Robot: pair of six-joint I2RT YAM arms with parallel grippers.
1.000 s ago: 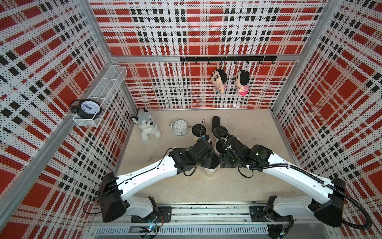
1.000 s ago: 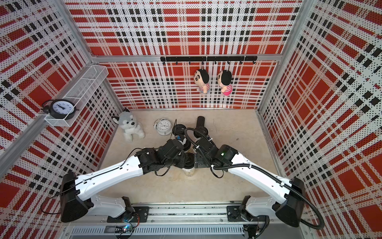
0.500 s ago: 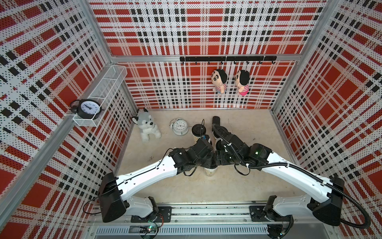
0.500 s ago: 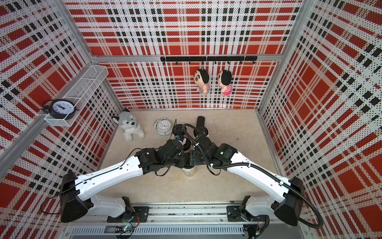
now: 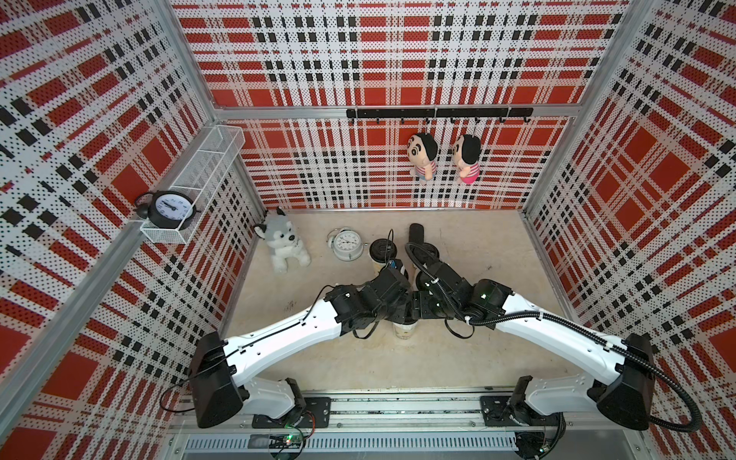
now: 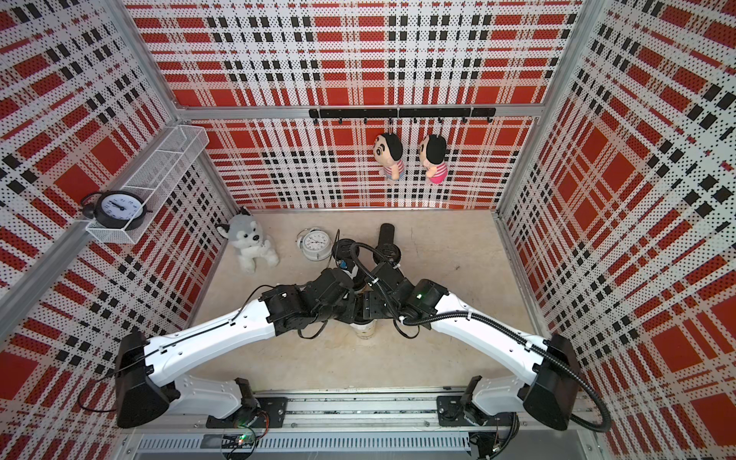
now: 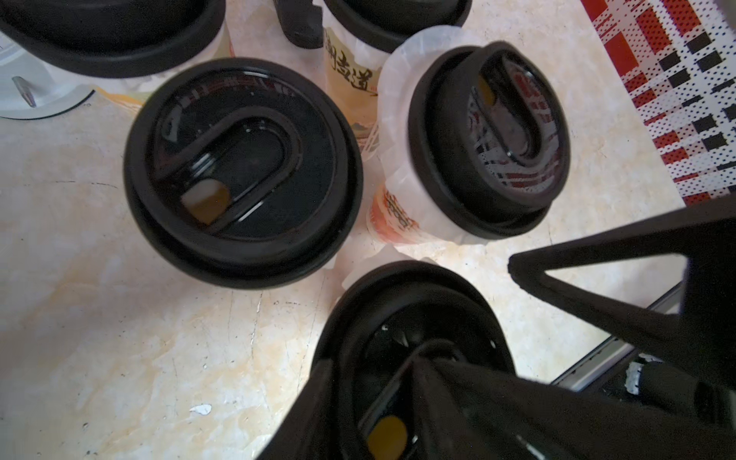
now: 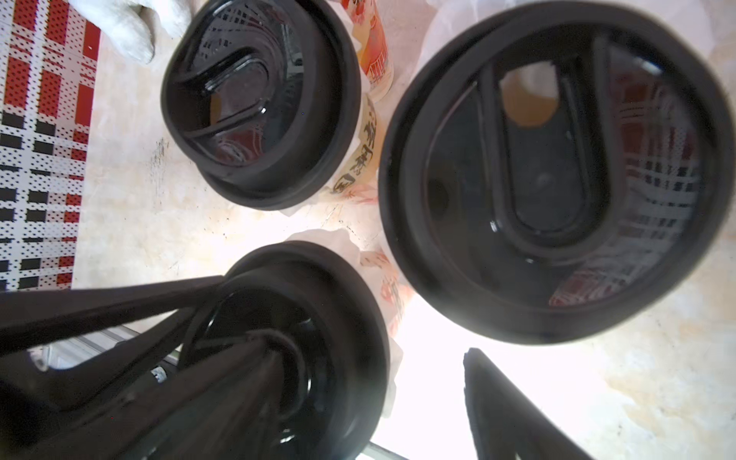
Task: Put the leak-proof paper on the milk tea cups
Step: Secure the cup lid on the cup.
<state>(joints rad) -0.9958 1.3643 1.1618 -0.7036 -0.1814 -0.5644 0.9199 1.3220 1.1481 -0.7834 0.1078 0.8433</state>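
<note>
**Both grippers crowd the front cup**

In both top views the wrists hide the top of the front milk tea cup (image 5: 404, 330) (image 6: 364, 329); only its lower side shows. The left gripper (image 7: 462, 310) stands part open, one finger over that cup's black lid (image 7: 378, 310), gripping nothing I can make out; the right gripper (image 8: 346, 314) gapes wider across the same lid, contact unclear. Leak-proof paper (image 7: 392, 99) frills out beneath the lid of a cup just behind the front cup; other milk tea cups (image 7: 350, 87) beyond are lidded, some cut off by the frame.
</note>
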